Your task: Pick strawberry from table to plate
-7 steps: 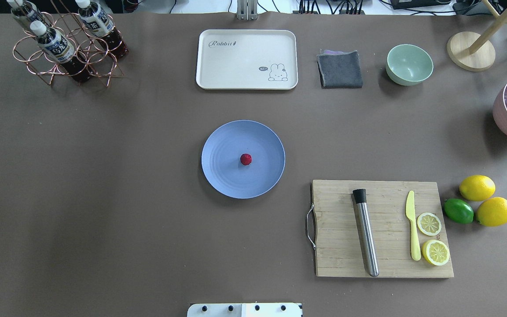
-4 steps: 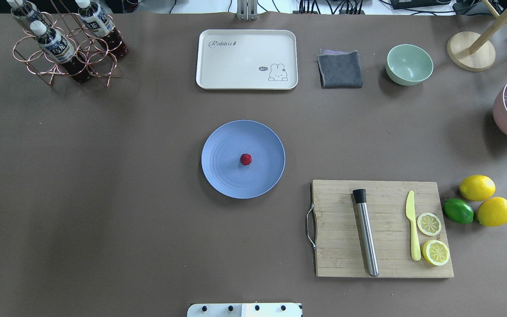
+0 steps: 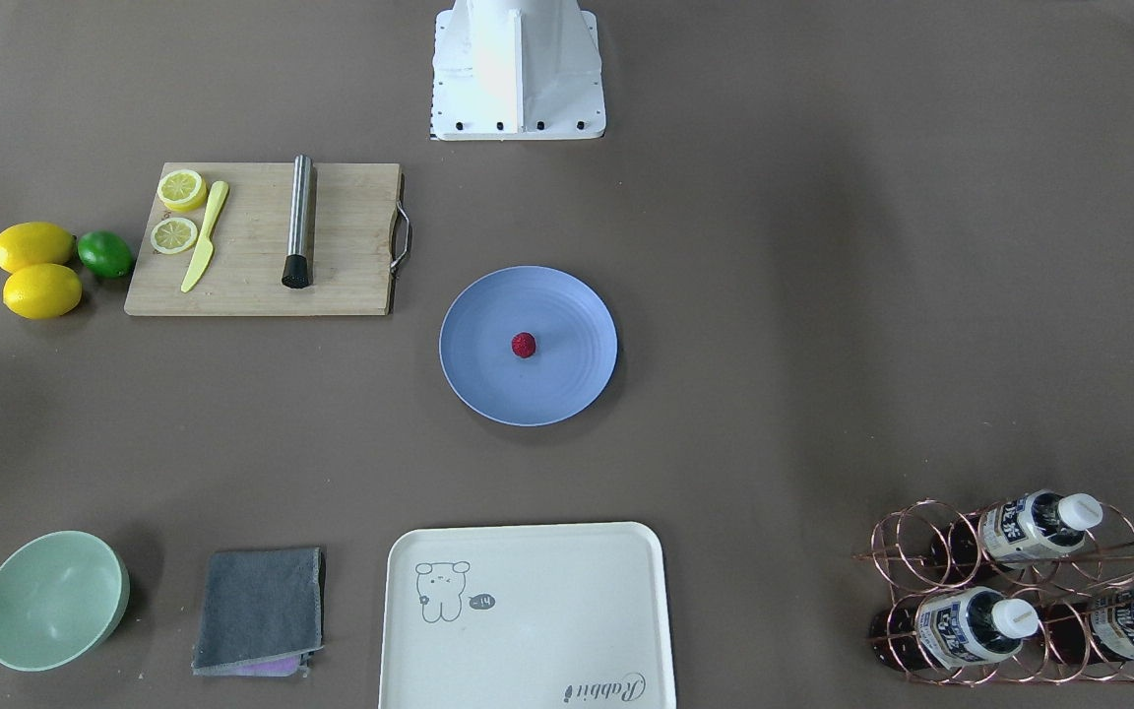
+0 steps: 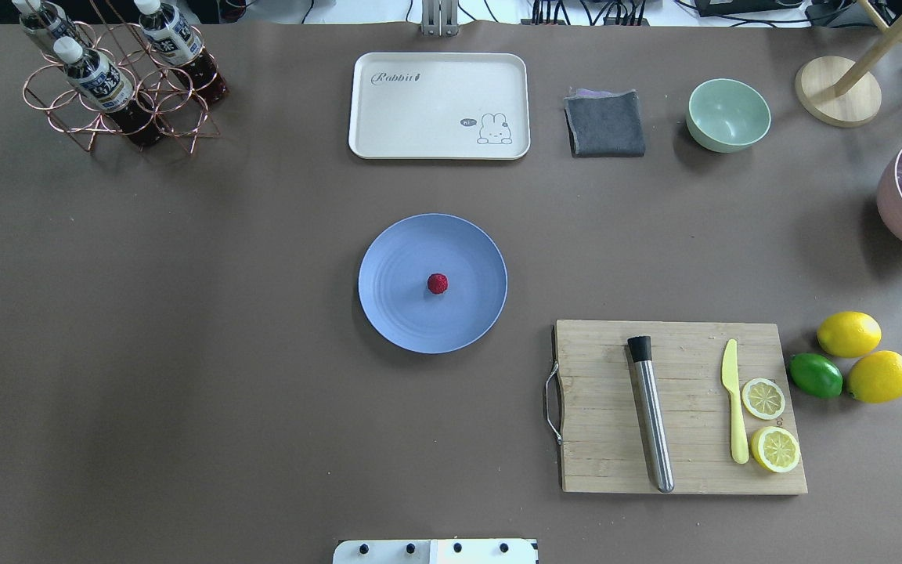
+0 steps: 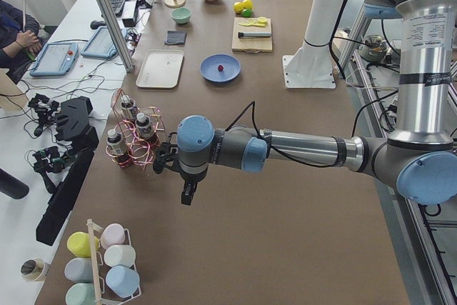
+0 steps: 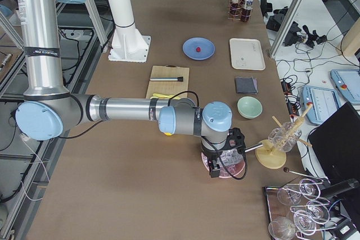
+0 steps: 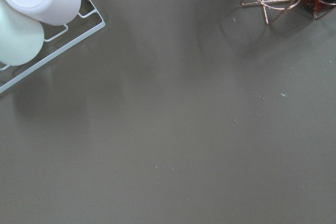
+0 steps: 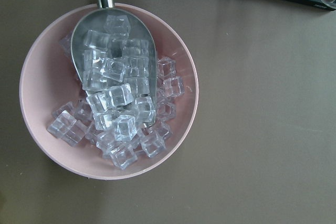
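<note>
The small dark-red strawberry (image 4: pixel 437 283) (image 3: pixel 524 345) lies near the middle of the round blue plate (image 4: pixel 396 313) (image 3: pixel 567 389), which rests mid-table (image 4: pixel 185 313). Neither gripper is near it. My left gripper (image 5: pixel 187 194) hangs over bare table at the left end, beside the bottle rack, far from the plate (image 5: pixel 211 73). My right gripper (image 6: pixel 214 170) hovers over a pink bowl of ice at the right end. Both show only in the side views, so I cannot tell whether they are open or shut.
A wooden cutting board (image 4: pixel 600 439) with a steel muddler, yellow knife and lemon slices lies right of the plate, with lemons (image 4: pixel 849 334) and a lime beside it. Cream tray (image 4: pixel 439 106), grey cloth, green bowl (image 4: pixel 728 114) and a bottle rack (image 4: pixel 118 78) line the far edge.
</note>
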